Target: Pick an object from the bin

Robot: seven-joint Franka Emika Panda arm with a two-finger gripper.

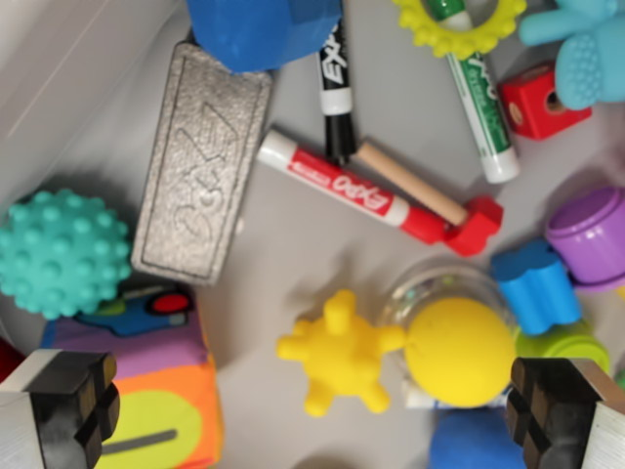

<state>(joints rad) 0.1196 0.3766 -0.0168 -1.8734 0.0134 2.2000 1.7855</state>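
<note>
Nothing picked yet: gripper [317,410] fingers spread wide and empty above the bin [293,244], yellow spiky toy [337,357] lying between them at 6 o'clock, descent and grasp left.

Readable markings, wrist view:

1. Red marker [347,188], centre of frame, lying diagonally: brand "EXPO" in white letters on the red label along its barrel.
2. Black marker [335,88], upper centre, barrel running top to bottom: white letters "EX" legible on the black label; the remainder of the word is cut off by the blue object above it.
3. Green marker [481,109], upper right: partial white lettering on the green label, seemingly the end of "EXPO"; smaller print beneath it too blurred to read.
4. Grey eraser [200,161], upper left: embossed lettering "EXPO" pressed into its felt-like face, low contrast, read lengthwise.
</note>
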